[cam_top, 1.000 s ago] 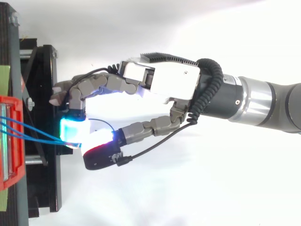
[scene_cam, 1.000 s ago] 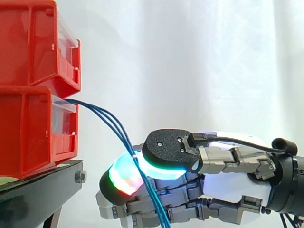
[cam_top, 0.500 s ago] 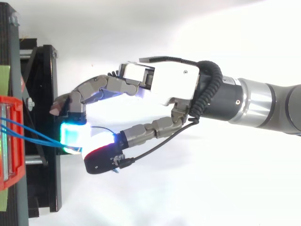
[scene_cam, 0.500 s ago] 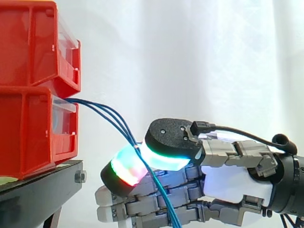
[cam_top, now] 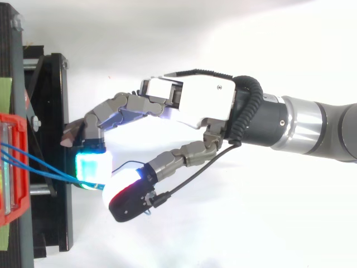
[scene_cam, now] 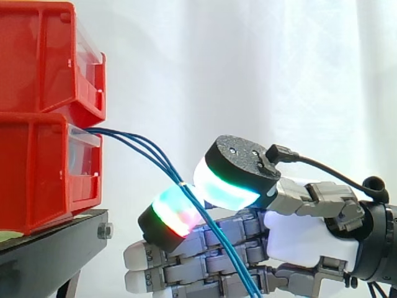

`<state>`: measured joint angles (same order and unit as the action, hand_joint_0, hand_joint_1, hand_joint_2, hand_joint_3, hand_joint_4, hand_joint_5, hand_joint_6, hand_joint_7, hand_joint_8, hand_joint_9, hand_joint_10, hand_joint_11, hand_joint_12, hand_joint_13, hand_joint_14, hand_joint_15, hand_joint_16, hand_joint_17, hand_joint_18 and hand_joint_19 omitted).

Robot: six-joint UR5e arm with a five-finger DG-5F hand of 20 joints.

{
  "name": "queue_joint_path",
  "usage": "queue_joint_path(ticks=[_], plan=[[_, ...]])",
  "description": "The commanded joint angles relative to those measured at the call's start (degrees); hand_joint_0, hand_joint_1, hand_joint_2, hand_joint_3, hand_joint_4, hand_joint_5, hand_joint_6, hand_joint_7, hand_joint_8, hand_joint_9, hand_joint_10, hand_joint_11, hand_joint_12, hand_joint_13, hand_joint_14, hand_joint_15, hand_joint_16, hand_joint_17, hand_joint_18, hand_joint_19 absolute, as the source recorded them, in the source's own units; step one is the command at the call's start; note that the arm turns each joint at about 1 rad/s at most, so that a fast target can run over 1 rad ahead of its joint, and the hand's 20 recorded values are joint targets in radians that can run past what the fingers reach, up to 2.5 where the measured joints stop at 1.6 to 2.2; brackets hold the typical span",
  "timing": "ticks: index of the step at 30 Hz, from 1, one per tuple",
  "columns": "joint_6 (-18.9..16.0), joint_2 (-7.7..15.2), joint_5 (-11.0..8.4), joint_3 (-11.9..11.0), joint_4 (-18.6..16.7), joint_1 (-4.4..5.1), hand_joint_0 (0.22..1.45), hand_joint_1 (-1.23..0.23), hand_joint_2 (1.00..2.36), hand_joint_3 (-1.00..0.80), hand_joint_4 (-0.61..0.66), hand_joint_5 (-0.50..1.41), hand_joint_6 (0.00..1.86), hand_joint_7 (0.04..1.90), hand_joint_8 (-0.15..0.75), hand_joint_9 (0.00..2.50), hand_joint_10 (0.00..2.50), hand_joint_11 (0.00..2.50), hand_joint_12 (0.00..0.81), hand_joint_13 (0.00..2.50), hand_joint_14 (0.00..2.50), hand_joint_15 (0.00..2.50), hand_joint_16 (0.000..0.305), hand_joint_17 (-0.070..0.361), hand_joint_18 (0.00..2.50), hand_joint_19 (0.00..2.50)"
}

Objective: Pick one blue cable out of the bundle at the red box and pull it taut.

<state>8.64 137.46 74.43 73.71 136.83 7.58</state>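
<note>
Three thin blue cables [scene_cam: 127, 138] leave the lower red bin [scene_cam: 37, 174] and slope down to the right, drawing together at my hand [scene_cam: 310, 239]. There the glowing thumb pad [scene_cam: 229, 177] and a fingertip pad [scene_cam: 173, 214] are closed on them; I cannot tell how many are actually pinched. Below the pinch the cables run on down in front of the curled fingers. In the top view the cables [cam_top: 44, 168] cross from the bin [cam_top: 12, 167] to the pads, and the hand [cam_top: 195, 103] reaches in from the right.
A second red bin [scene_cam: 43, 56] sits on top of the lower one, both on the black stand [scene_cam: 56, 242]. The stand's edge [cam_top: 56, 111] lies just left of the fingertips. A white curtain hangs behind.
The hand has drawn a little to the right, away from the bins. Its thumb has risen and tilted. The cables now run straighter from the bin to the pads.
</note>
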Motion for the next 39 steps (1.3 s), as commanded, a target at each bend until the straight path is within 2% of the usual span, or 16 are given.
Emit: queue_joint_path(ticks=[1, 5, 10, 15, 17, 19, 20, 22, 23, 26, 29, 32, 39], plan=[[0.1, 0.0, -0.08, 0.0, -0.2, 0.07, 0.52, -0.76, 1.0, -0.48, 0.18, -0.16, 0.82, 1.01, 0.348, 0.54, 0.01, 0.23, 0.422, 0.44, 0.0, 0.14, 0.06, 0.135, 0.39, 0.18], [0.0, 0.0, -0.34, 0.0, 0.1, -0.02, 0.52, -0.75, 1.0, -0.5, 0.17, -0.15, 0.8, 1.0, 0.349, 0.54, 0.01, 0.22, 0.423, 0.44, 0.0, 0.14, 0.06, 0.136, 0.4, 0.18], [0.1, 0.0, -0.43, 0.0, 0.4, 0.07, 0.54, -0.8, 1.0, -0.48, 0.19, -0.14, 0.81, 1.11, 0.355, 0.6, 0.01, 0.25, 0.419, 0.46, 0.0, 0.15, 0.059, 0.133, 0.42, 0.2], [0.1, 0.0, -0.69, 0.0, 0.4, 0.16, 0.53, -0.82, 1.0, -0.5, 0.19, -0.15, 0.83, 1.11, 0.353, 0.61, 0.01, 0.28, 0.421, 0.48, 0.0, 0.16, 0.059, 0.133, 0.44, 0.21], [0.1, 0.0, -1.04, 0.0, 0.5, 0.25, 0.53, -0.82, 1.0, -0.5, 0.19, -0.15, 0.83, 1.05, 0.356, 0.61, 0.01, 0.29, 0.423, 0.48, 0.0, 0.16, 0.059, 0.133, 0.44, 0.21], [0.1, 0.0, -1.13, 0.0, 0.5, 0.25, 0.52, -0.81, 1.0, -0.5, 0.18, -0.14, 0.77, 1.06, 0.354, 0.61, 0.01, 0.28, 0.425, 0.47, 0.0, 0.16, 0.06, 0.134, 0.44, 0.21], [0.5, 0.1, -1.92, 0.0, 0.3, 0.33, 0.52, -0.81, 1.0, -0.5, 0.19, -0.14, 0.77, 1.02, 0.354, 0.61, 0.01, 0.28, 0.425, 0.47, 0.01, 0.16, 0.06, 0.135, 0.44, 0.21], [0.9, 0.1, -2.54, 0.0, 0.1, 0.42, 0.51, -0.8, 1.0, -0.5, 0.22, -0.12, 0.69, 1.07, 0.354, 0.6, 0.01, 0.28, 0.427, 0.47, 0.0, 0.15, 0.06, 0.135, 0.45, 0.21], [2.4, 0.2, -3.94, 0.0, 0.3, 0.77, 0.51, -0.79, 1.0, -0.5, 0.22, -0.12, 0.67, 1.08, 0.355, 0.6, 0.01, 0.27, 0.427, 0.47, 0.0, 0.15, 0.06, 0.136, 0.45, 0.21], [4.1, 0.4, -4.73, 0.0, 0.5, 1.04, 0.51, -0.78, 1.0, -0.5, 0.23, -0.1, 0.55, 1.25, 0.354, 0.6, 0.01, 0.27, 0.428, 0.47, 0.0, 0.16, 0.061, 0.137, 0.44, 0.22], [4.7, 0.4, -4.82, 0.0, 0.5, 1.13, 0.5, -0.77, 1.0, -0.5, 0.25, -0.09, 0.5, 1.29, 0.355, 0.6, 0.01, 0.26, 0.43, 0.47, 0.0, 0.16, 0.061, 0.137, 0.45, 0.22], [5.1, 0.4, -5.09, 0.0, 0.5, 1.3, 0.5, -0.76, 1.0, -0.5, 0.28, -0.09, 0.5, 1.23, 0.354, 0.59, 0.01, 0.26, 0.429, 0.47, 0.0, 0.16, 0.061, 0.138, 0.44, 0.23], [8.0, 0.4, -7.11, 0.0, -0.2, 2.09, 0.5, -0.75, 1.0, -0.5, 0.33, -0.1, 0.5, 1.15, 0.351, 0.59, 0.01, 0.26, 0.43, 0.47, 0.01, 0.16, 0.061, 0.137, 0.44, 0.22]])
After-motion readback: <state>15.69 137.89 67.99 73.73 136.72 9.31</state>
